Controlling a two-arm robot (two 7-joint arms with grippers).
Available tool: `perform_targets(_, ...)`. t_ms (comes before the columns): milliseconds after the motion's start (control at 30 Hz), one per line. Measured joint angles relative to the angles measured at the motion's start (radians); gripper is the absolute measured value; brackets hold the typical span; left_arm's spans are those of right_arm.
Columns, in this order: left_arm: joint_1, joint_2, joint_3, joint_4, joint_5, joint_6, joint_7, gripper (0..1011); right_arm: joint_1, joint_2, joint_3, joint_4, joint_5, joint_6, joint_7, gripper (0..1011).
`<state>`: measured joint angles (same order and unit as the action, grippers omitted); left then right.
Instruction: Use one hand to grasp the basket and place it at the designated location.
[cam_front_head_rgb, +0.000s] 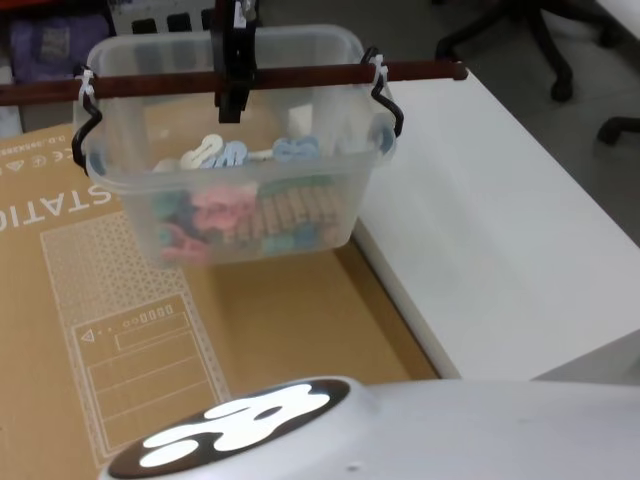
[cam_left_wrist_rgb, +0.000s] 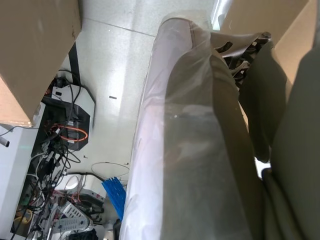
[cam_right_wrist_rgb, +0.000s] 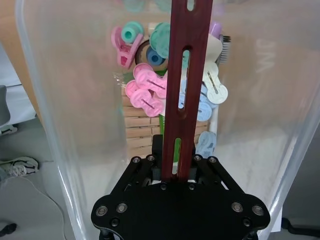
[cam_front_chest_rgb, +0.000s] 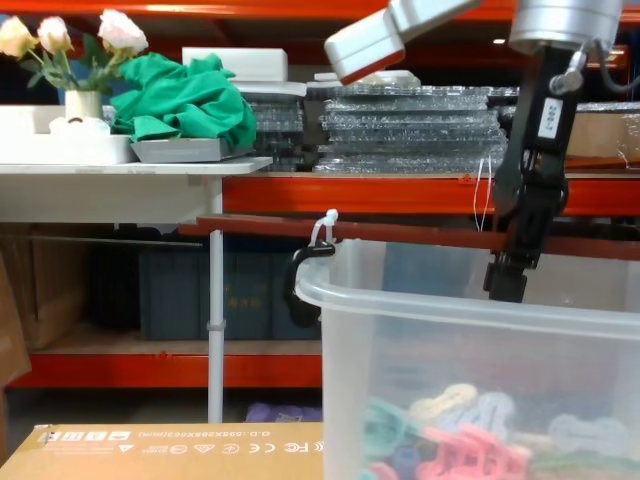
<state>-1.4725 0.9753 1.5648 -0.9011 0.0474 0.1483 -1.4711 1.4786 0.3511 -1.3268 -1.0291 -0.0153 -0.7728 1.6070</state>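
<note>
- Head view: the right gripper (cam_front_head_rgb: 235, 92) hangs in the upper centre of the frame, pinched on the wooden bar handle (cam_front_head_rgb: 300, 78) close to its middle. The basket (cam_front_head_rgb: 240, 190) sits below it in the upper left, over the cardboard carton (cam_front_head_rgb: 280, 330) and beside the white table (cam_front_head_rgb: 480, 220). I judge it to be lifted. For the transfer, I move slowly and hold the bar level so that the load of clothes pegs (cam_front_head_rgb: 230, 215) does not swing the tub.
- Left wrist view: floor and a tangle of cables (cam_left_wrist_rgb: 55, 150). I treat the left arm as parked.
- Right wrist view: this confirms what the head view leaves unclear. The jaws are pressed on both sides of the slotted bar, which runs straight up the frame, and the grip looks square. The pegs lie on the basket floor.
- Chest view: this is a side-on check. At right, the gripper meets the bar above the rolled rim (cam_front_chest_rgb: 450, 310). A white zip tie (cam_front_chest_rgb: 325, 228) and a black hook (cam_front_chest_rgb: 298, 275) tie the bar to the rim. The basket bottom is cut off, so I cannot confirm clearance from here.
</note>
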Motion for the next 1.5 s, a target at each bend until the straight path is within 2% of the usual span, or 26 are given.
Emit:
perform_targets(333,0.0,0.0,0.0,0.0,0.0,0.0,0.0,0,-0.001,-0.03,-0.035,-0.019,0.026,-0.042,0.01,230)
perform_targets(600,0.0,0.0,0.0,0.0,0.0,0.0,0.0,0,-0.002,-0.029,-0.058,-0.064,0.051,-0.046,0.017,232)
perform_targets(867,0.0,0.0,0.0,-0.001,0.0,0.0,0.0,0,-0.004,-0.01,-0.079,-0.12,0.086,-0.032,0.022,232)
perform_targets(1267,0.0,0.0,0.0,0.0,0.0,0.0,0.0,0,-0.004,-0.01,-0.105,-0.108,0.096,-0.024,0.005,232)
perform_targets(1500,0.0,0.0,0.0,0.0,0.0,0.0,0.0,0,-0.017,-0.017,-0.128,-0.108,0.104,-0.038,-0.009,230)
